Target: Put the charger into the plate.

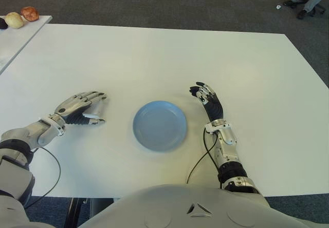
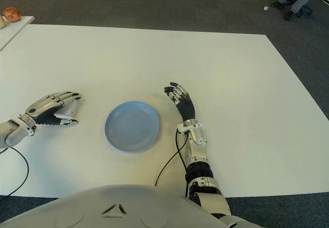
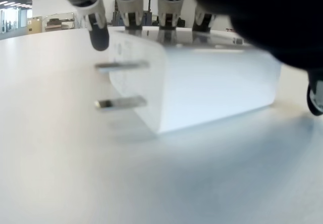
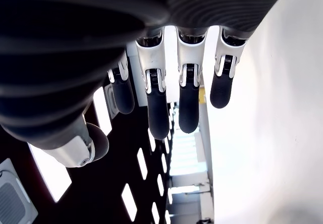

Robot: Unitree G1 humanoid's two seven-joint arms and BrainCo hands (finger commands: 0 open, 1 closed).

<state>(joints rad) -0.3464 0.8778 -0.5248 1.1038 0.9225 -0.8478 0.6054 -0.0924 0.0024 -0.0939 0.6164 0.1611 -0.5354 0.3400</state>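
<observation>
On the smooth white table [image 1: 154, 53], left of the round blue plate [image 1: 160, 125], the left hand [image 1: 79, 107] arches over a glossy white boxy charger [image 3: 202, 85] with 2 flat metal prongs [image 3: 121, 85], fingers not clamped. Right of the plate, the right hand [image 1: 208, 100] is relaxed, empty.

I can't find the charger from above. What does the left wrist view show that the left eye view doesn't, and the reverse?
Only the left wrist view shows the white charger plainly: it lies on the table with its two metal prongs sticking out sideways and the left robot hand's fingertips arched over it.

Only the left eye view shows the empty blue plate, the open right robot hand to its right, and three round items on a side table.

Both show the left robot hand, left of the plate, and the white table.
</observation>
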